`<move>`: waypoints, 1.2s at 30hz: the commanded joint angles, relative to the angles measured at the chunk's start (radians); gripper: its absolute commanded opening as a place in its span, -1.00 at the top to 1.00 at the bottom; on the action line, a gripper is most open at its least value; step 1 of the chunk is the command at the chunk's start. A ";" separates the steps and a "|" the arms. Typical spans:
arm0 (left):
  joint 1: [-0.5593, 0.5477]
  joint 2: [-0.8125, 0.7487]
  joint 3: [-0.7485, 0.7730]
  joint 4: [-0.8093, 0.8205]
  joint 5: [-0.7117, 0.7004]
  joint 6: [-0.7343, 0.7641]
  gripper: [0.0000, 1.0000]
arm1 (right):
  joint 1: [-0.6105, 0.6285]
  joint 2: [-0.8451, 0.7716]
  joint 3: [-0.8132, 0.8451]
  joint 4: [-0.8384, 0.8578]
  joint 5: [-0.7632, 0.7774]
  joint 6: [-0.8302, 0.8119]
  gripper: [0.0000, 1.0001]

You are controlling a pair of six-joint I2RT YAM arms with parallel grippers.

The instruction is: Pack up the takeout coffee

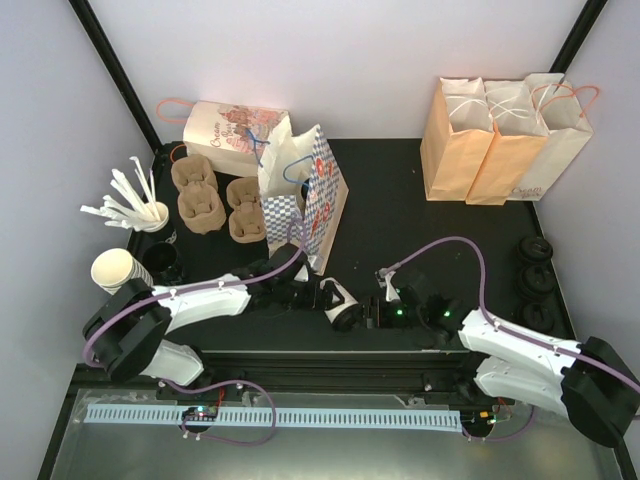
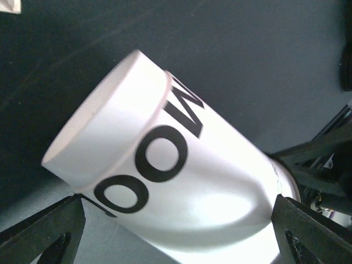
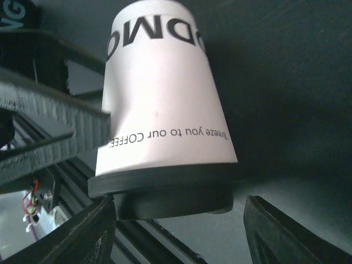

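The left gripper (image 1: 322, 296) pinches the cup (image 1: 342, 304) between its jaws: in the left wrist view the cup (image 2: 176, 181) lies tilted on its side, base end toward the camera, with a finger (image 2: 44, 231) at each lower corner against its wall. It appears held just above the tabletop (image 1: 400, 190) near the front edge, though whether it touches I cannot tell. Just right of it, the right gripper (image 1: 385, 312) faces the cup's lid end; in the right wrist view the lid (image 3: 170, 192) sits between its spread jaws, which close on nothing yet. The step in hand looks like a handover or a regrip of the coffee between the arms. Next, the right jaws should close on the cup near the lid before the left jaws release, then carry it toward the patterned bag (image 1: 312, 195) behind the left jaws.
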 commanded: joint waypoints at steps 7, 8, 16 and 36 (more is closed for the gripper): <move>-0.033 -0.076 -0.045 0.076 0.001 -0.137 -0.97 | -0.002 -0.099 0.077 -0.124 0.099 -0.169 -0.47; -0.033 -0.075 -0.051 0.089 0.000 -0.146 -0.97 | 0.001 -0.108 0.071 -0.116 0.076 -0.193 -0.51; -0.034 -0.019 -0.046 0.129 0.008 -0.159 -0.97 | 0.033 -0.119 -0.012 -0.054 0.076 -0.276 -0.63; -0.033 0.082 0.032 0.132 -0.016 -0.128 -0.96 | 0.047 0.026 0.034 0.006 0.210 -0.293 -0.72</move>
